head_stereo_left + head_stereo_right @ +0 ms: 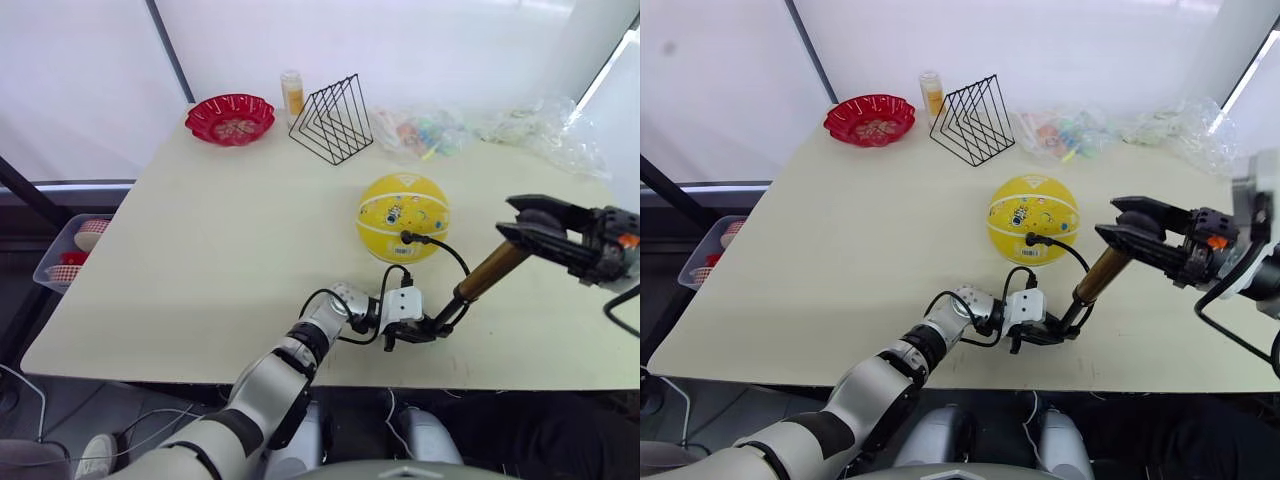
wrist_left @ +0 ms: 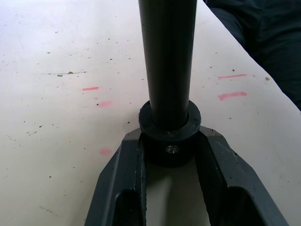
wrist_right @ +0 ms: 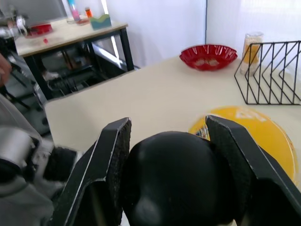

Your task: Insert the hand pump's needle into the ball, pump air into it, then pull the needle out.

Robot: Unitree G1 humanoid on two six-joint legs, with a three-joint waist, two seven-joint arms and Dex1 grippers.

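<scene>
Near the table's front edge, left gripper (image 1: 412,331) clamps the pump (image 1: 490,272) base; right gripper (image 1: 540,228) grips its handle. Stroke straight along the barrel, keeping the ball (image 1: 403,216) still.

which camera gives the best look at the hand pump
The left eye view: the whole hand pump shows, barrel, hose and ball. The left wrist view shows its black base end, the right wrist view its black handle.

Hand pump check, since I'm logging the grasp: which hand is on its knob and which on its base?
The right hand grips the black knob of the hand pump; the left hand clamps its black base cap on the table.
</scene>
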